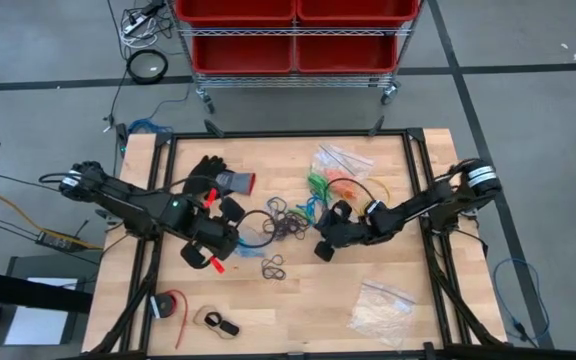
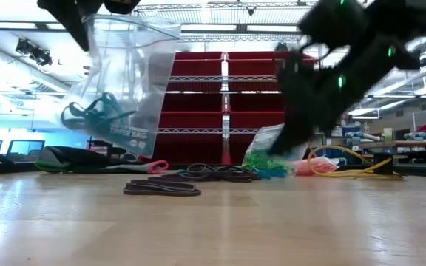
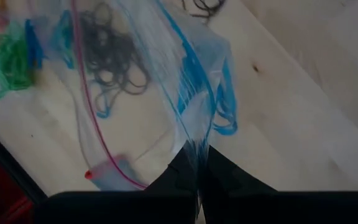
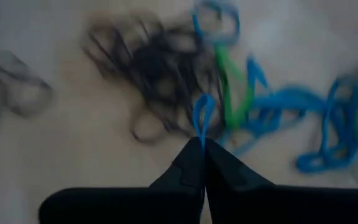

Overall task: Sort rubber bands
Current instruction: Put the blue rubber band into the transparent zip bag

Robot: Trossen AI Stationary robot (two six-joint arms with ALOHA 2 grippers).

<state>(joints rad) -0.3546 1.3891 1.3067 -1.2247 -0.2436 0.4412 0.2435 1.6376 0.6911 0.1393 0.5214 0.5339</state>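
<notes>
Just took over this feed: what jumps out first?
The left pincer is clamped on a clear zip bag holding blue bands, lifted above the table's left-centre. The right pincer pinches one blue rubber band over the black pile at mid-table.

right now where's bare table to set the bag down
Bare wood lies at the near edge between the small black loop and the bag of whitish pieces. The far middle edge is bare too. Crowded: the centre, between left tool holding the clear bag and right tool pinching a blue band.
</notes>
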